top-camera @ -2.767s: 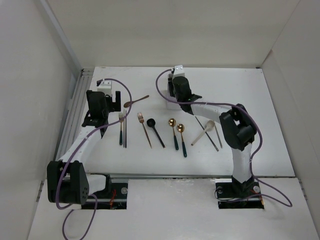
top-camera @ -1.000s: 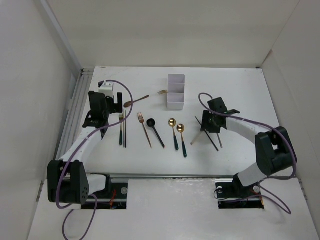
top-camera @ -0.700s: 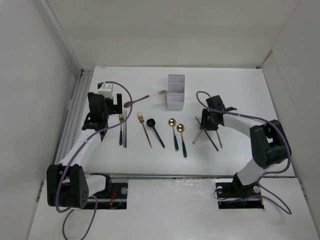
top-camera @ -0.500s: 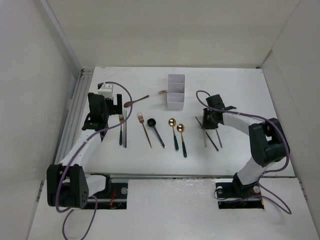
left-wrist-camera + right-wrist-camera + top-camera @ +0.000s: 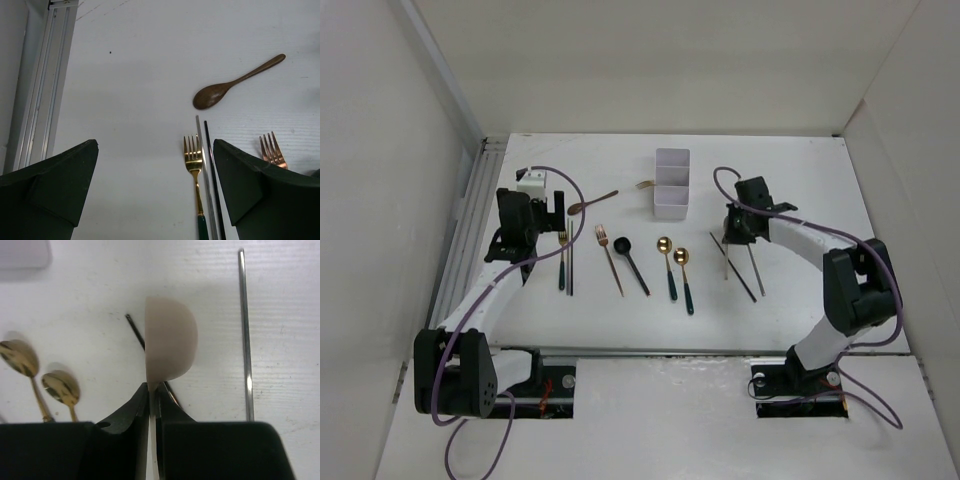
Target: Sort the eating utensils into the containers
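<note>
My right gripper point(image 5: 733, 232) is shut on the neck of a cream spoon point(image 5: 170, 345). Its bowl sticks out past the fingertips point(image 5: 141, 395), and its handle point(image 5: 726, 262) hangs toward the near edge, above a dark chopstick point(image 5: 740, 277). The white three-compartment box point(image 5: 672, 183) stands farther back on the left. My left gripper point(image 5: 557, 205) is open and empty, above a gold fork point(image 5: 192, 157) and chopsticks point(image 5: 209, 170). A brown wooden spoon point(image 5: 235, 84) lies beyond. A copper fork point(image 5: 609, 258), a black spoon point(image 5: 631, 262) and two gold spoons point(image 5: 666, 262) lie mid-table.
A gold fork point(image 5: 642, 184) lies in the box, its head sticking out over the left side. A silver chopstick point(image 5: 245, 335) lies right of the held spoon. An aluminium rail point(image 5: 42, 95) runs along the table's left edge. White walls enclose the table.
My right arm left the box, came down to the cream spoon, shut on it and lifted it, swinging its handle from slanted to straight. The left arm has barely moved.
</note>
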